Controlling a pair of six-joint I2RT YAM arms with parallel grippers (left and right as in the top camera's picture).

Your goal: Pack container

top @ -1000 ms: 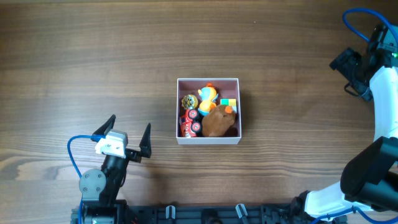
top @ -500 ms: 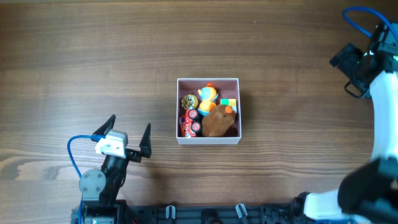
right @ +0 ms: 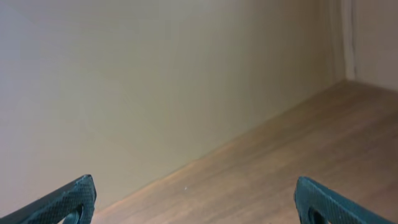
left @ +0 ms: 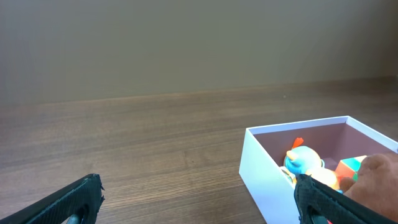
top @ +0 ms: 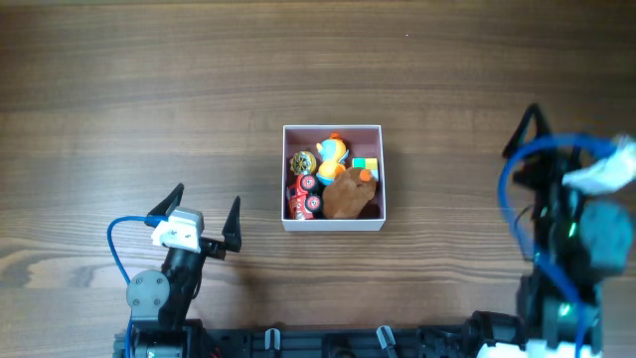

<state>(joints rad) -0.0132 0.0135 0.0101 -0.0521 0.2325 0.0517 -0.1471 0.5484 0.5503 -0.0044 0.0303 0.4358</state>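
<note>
The container [top: 334, 226] is a square white-walled box with a pink inside, at the table's middle. It holds an orange and blue duck [top: 333, 153], a red toy car [top: 304, 199], a brown plush [top: 349, 195], a coloured cube [top: 367, 166] and a small round toy [top: 300, 162]. My left gripper [top: 210, 193] stands open and empty on the near left, well apart from the box. In the left wrist view the container [left: 260, 168] lies ahead right of the left gripper [left: 198, 186]. My right gripper [right: 194, 190] is open and empty, facing bare table and wall.
The right arm [top: 584, 224] is blurred at the right edge, with a blue cable [top: 509, 204] looping beside it. A pale wall [right: 155, 74] bounds the far side of the wooden table [top: 149, 89].
The right arm has raised and turned its gripper, staying at the right side. The left arm and the container's contents have not moved.
</note>
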